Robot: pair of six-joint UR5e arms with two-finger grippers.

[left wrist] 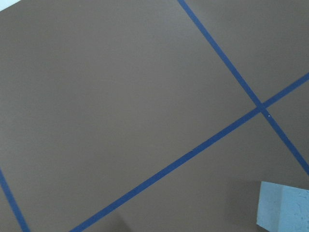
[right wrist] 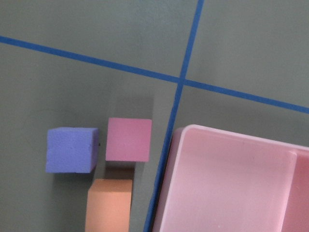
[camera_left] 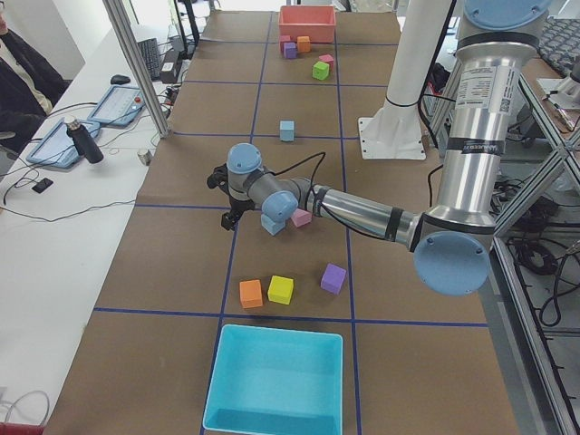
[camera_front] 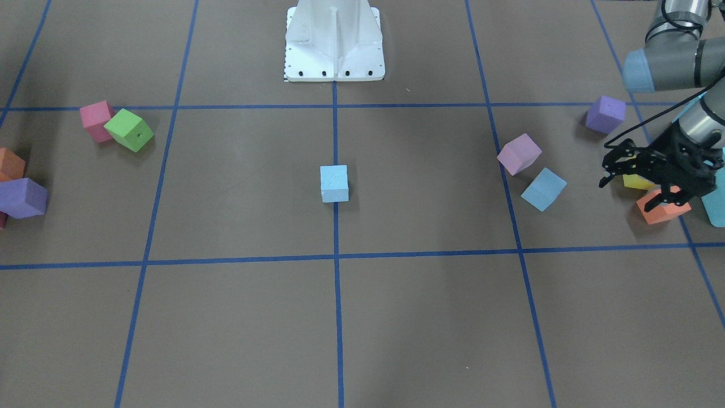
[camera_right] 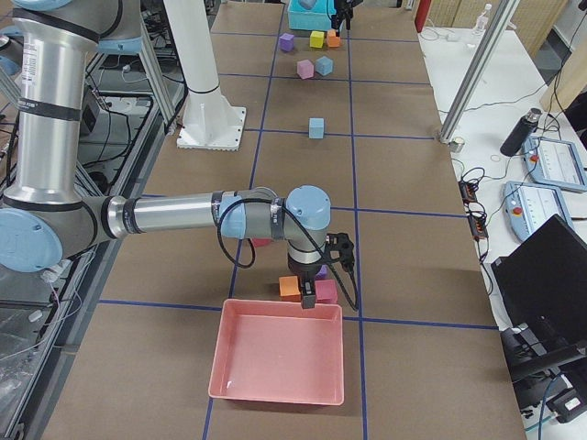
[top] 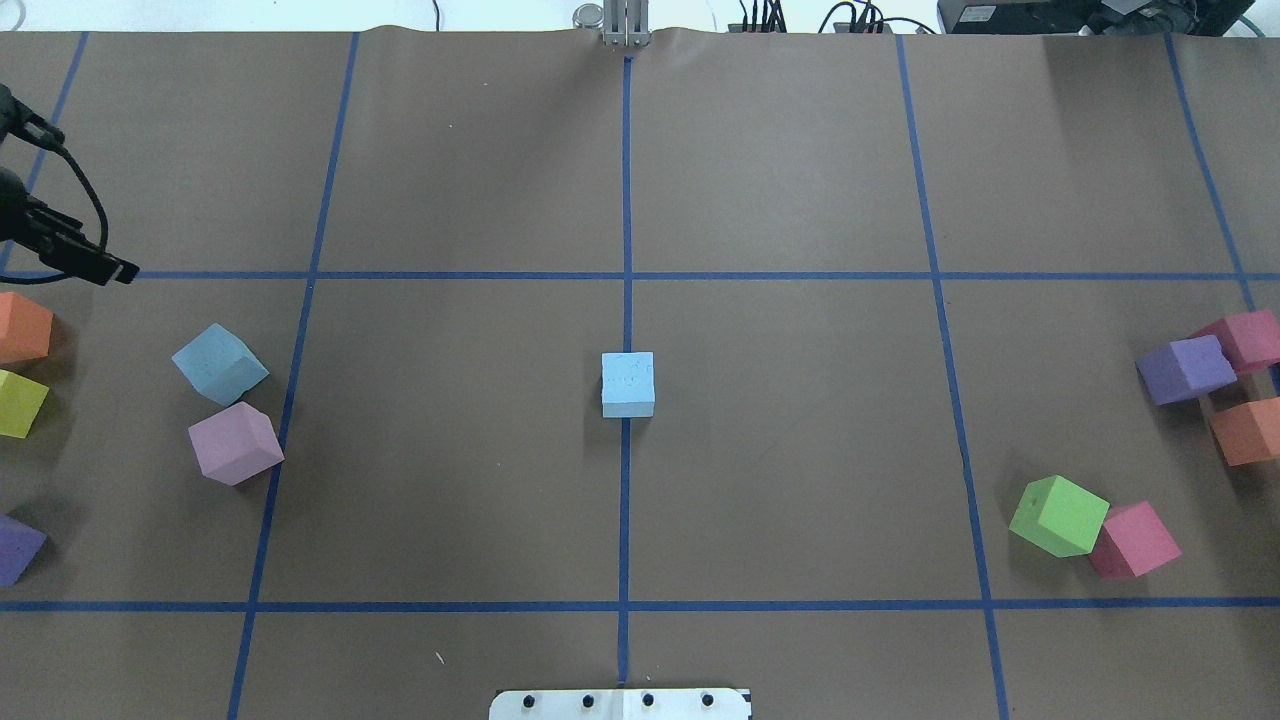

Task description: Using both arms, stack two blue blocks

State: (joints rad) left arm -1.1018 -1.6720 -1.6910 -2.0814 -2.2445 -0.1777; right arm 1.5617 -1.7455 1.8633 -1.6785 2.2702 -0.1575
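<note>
Two blue blocks sat well apart, nothing stacked, so by my read the first pick was the step in hand. Starting at the robot's left, the left gripper (camera_front: 632,192) hung above the table with its fingers spread and nothing between them, an orange cube (camera_front: 661,211) close by it. Just inboard of that gripper lay the first blue block (top: 220,363), turned cornerwise to the blue tape lines (top: 627,200), with a pale purple cube (top: 236,443) just beside it. Well beyond, toward the middle, the second blue block (top: 628,384) sat square on a tape line.

To do this well, I'd say the wrist needed turning to match the slanted faces, then coming straight down, closing on the pair of faces that kept the fingers off the purple neighbour.

Far over, the right gripper (camera_right: 308,295) hung by a pink tray (camera_right: 279,390), its fingers spread.
</note>
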